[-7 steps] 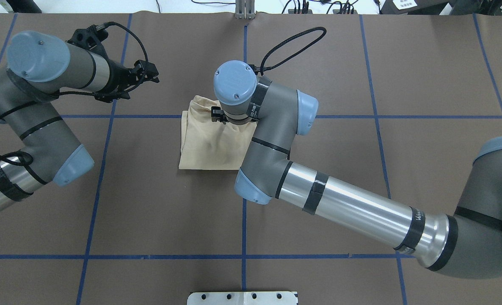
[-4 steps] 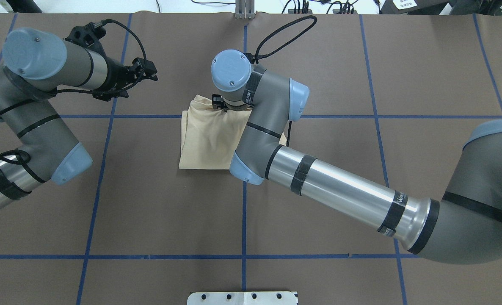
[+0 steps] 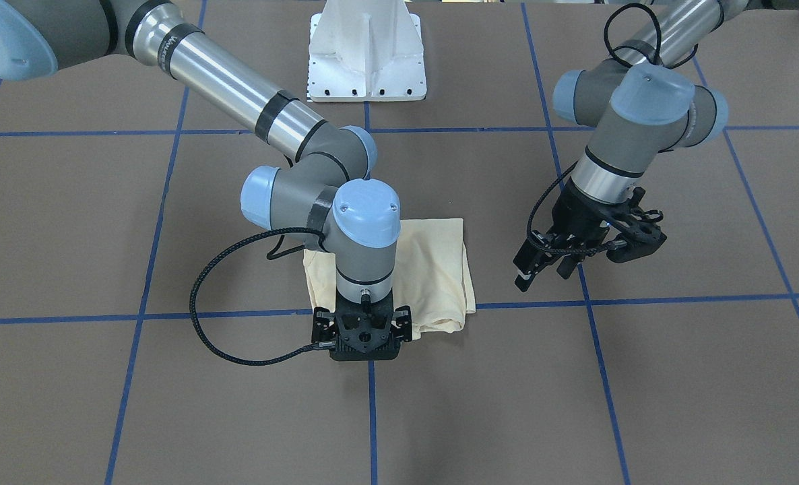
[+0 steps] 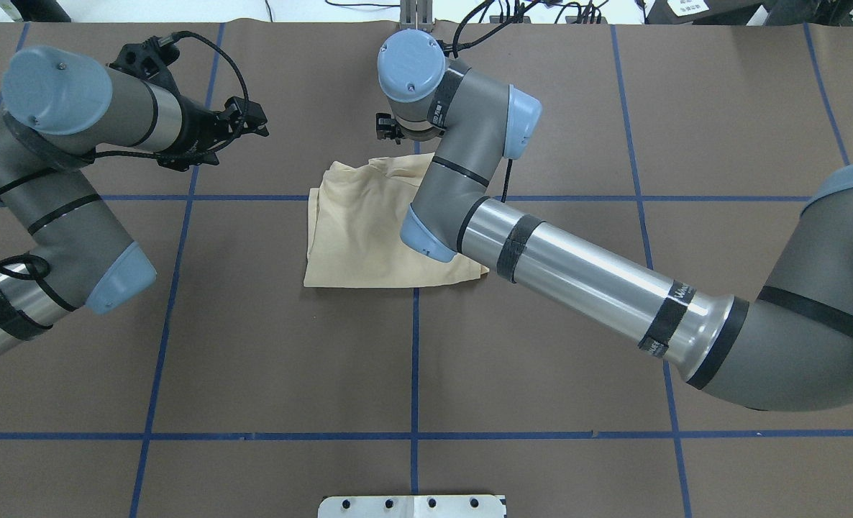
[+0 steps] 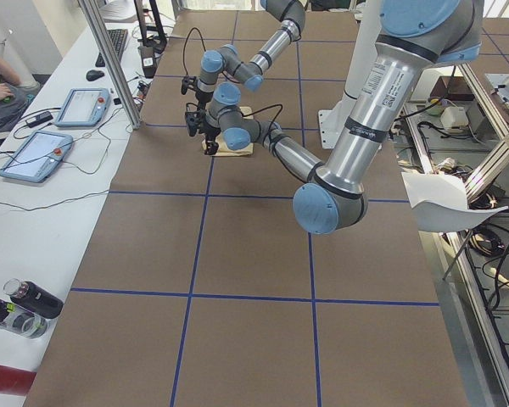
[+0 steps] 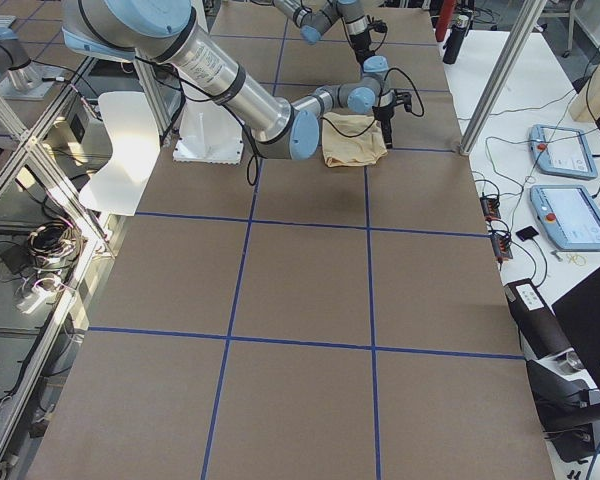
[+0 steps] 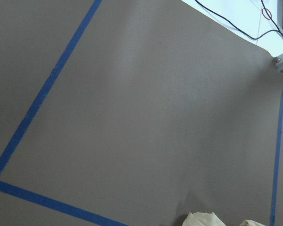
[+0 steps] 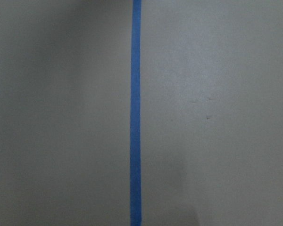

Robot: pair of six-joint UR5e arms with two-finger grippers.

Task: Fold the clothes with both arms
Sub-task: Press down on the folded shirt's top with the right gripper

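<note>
The clothes are one cream-yellow shirt (image 4: 358,230), folded into a rough rectangle at the table's middle (image 3: 433,263); no print shows. My right gripper (image 4: 390,133) points straight down over bare table just past the shirt's far edge (image 3: 362,350), apart from the cloth, open and holding nothing. Its forearm crosses over the shirt's right part and hides it. My left gripper (image 4: 257,122) hovers above the table to the shirt's far left (image 3: 541,269), open and empty. The left wrist view catches only a tip of the shirt (image 7: 203,220) at its bottom edge.
Brown paper with blue tape lines (image 4: 414,360) covers the table. The white pedestal base (image 3: 366,60) stands on the robot's side. A metal post (image 4: 416,18) sits at the far edge. Tablets (image 5: 34,153) and bottles (image 5: 21,305) lie on the side bench.
My right gripper left the shirt's far edge and moved away toward the far side of the table; the shirt stayed flat. The left arm barely moved.
</note>
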